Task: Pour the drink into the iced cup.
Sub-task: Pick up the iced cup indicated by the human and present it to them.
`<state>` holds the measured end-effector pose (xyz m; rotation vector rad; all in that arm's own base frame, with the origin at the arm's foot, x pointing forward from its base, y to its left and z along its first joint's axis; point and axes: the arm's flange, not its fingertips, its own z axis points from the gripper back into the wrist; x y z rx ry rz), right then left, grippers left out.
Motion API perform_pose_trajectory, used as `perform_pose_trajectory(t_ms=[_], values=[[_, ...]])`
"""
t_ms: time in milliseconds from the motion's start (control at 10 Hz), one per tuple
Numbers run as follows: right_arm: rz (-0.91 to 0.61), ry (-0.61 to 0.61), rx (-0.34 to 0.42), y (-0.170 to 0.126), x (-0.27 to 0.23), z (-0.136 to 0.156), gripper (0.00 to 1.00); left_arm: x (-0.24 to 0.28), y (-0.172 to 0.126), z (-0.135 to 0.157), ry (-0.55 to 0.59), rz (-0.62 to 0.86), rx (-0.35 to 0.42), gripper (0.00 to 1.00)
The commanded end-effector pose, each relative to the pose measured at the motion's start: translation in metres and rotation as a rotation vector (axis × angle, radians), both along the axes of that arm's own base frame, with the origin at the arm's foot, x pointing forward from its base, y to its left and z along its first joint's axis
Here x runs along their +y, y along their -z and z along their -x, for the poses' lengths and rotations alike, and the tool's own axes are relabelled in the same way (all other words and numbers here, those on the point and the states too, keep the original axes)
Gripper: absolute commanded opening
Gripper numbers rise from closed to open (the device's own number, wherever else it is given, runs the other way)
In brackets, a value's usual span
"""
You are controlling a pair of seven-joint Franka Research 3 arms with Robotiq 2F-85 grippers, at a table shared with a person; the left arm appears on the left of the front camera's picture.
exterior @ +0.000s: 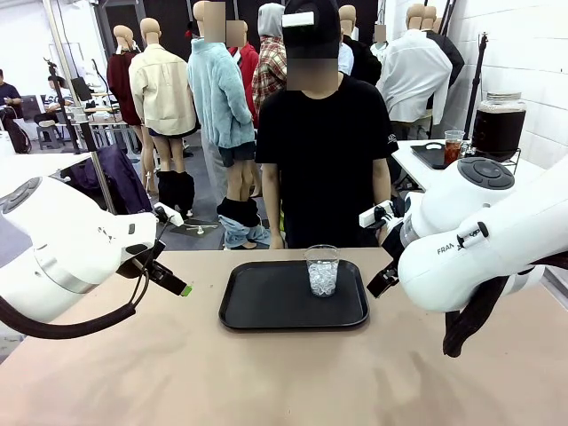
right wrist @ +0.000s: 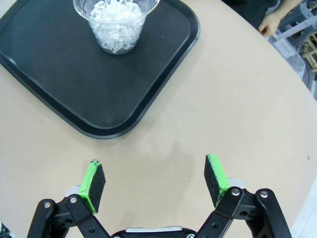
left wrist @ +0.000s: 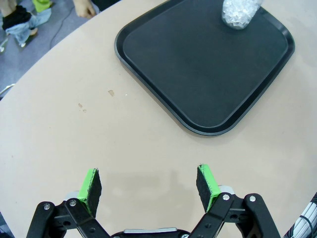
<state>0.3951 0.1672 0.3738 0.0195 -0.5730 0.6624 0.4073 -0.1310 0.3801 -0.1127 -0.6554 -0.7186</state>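
The iced cup (exterior: 321, 271), clear plastic and partly filled with ice, stands on the right half of a black tray (exterior: 266, 306) on the tan table. The drink (exterior: 497, 124) is dark brown liquid in a big glass jar with a silver lid, on a side table at the back right. My left gripper (exterior: 173, 282) hovers open left of the tray, and my right gripper (exterior: 383, 282) hovers open at its right. In the left wrist view the gripper (left wrist: 151, 186) is open over bare table, with the tray (left wrist: 198, 64) and cup (left wrist: 240, 12) ahead. The right wrist view shows the same: gripper (right wrist: 156, 186), tray (right wrist: 59, 74), cup (right wrist: 116, 22).
A person in black (exterior: 324, 133) stands at the table's far edge behind the tray, arms down; a hand (right wrist: 272, 20) shows by the edge. Beside the jar stands a small cup of reddish liquid (exterior: 453, 147) on a second black tray (exterior: 430, 157).
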Motion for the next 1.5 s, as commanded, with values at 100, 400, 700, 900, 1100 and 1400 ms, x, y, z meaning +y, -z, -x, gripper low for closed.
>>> perform_pose_trajectory(t_ms=[100,400,700,900,1100,1400], values=[[0.0,0.0,0.001,0.0003,0.0003,0.0003,1.0,-0.0005,-0.0002,0.0,0.0,-0.009,-0.011,1.0],[0.0,0.0,0.001,0.0003,0.0003,0.0003,1.0,-0.0005,-0.0002,0.0,0.0,-0.009,-0.011,1.0],[0.0,0.0,0.001,0.0003,0.0003,0.0003,1.0,-0.0005,-0.0002,0.0,0.0,-0.009,-0.011,1.0],[0.0,0.0,0.001,0.0003,0.0003,0.0003,1.0,-0.0005,-0.0002,0.0,0.0,-0.009,-0.011,1.0],[0.0,0.0,0.001,0.0003,0.0003,0.0003,1.0,-0.0005,-0.0002,0.0,0.0,-0.009,-0.011,1.0],[0.0,0.0,0.001,0.0003,0.0003,0.0003,1.0,-0.0005,-0.0002,0.0,0.0,-0.009,-0.011,1.0]])
